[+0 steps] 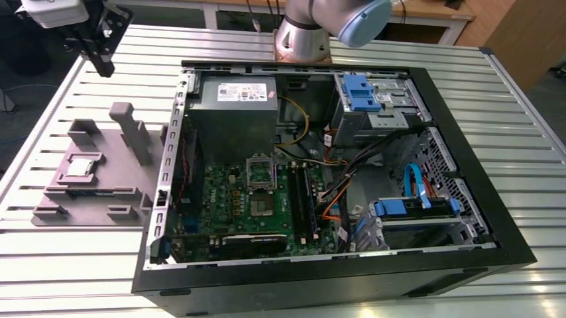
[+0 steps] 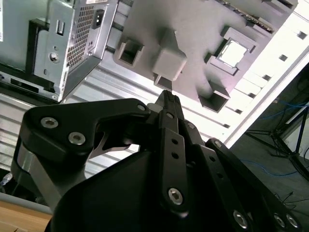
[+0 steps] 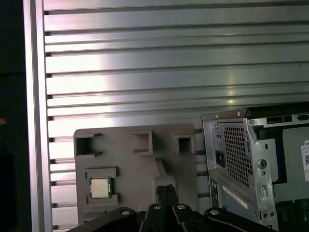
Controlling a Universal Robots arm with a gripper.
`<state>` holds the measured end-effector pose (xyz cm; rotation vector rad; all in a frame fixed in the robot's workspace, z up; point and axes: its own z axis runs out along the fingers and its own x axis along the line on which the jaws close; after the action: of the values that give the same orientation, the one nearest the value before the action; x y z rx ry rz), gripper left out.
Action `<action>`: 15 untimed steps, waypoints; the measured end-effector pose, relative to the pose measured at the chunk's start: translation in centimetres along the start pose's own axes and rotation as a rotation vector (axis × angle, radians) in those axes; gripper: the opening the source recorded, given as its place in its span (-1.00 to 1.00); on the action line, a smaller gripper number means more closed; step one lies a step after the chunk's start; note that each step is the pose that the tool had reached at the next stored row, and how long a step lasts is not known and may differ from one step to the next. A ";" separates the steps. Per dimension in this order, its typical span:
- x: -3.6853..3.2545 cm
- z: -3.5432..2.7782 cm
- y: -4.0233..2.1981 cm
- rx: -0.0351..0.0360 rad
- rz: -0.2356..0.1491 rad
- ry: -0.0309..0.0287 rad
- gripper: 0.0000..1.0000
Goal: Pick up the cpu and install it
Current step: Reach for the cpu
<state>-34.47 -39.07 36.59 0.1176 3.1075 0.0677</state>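
The gripper (image 1: 105, 68), jaws pressed together on nothing, hangs above the slatted table (image 1: 79, 265) while the cpu (image 1: 82, 165) lies well below and to one side of them (seated in a recess of the mauve-grey tray (image 1: 89, 195)).

Exterior view: bright, even light from above. The slatted metal surface (image 1: 79, 265) has a soft sheen, and shadows are short and faint. The inside of the computer case (image 1: 265, 192) is noticeably darker. Second wrist view: one strip of the surface is blown out to white, and the tray (image 2: 193, 29) beside it reads flat grey. First wrist view: broad glare bands cross the slats, the cpu (image 3: 100, 188) lid gives a dull glint, and past the surface edge it is near black.
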 end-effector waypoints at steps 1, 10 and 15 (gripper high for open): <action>0.27 0.12 -0.03 0.0000 0.000 0.0000 -0.79; 2.85 1.23 -0.27 -0.0001 0.000 -0.0001 -0.79; 4.26 1.97 -0.42 -0.0001 0.000 -0.0001 -0.79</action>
<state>-38.68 -39.08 34.48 0.1177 3.1074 0.0678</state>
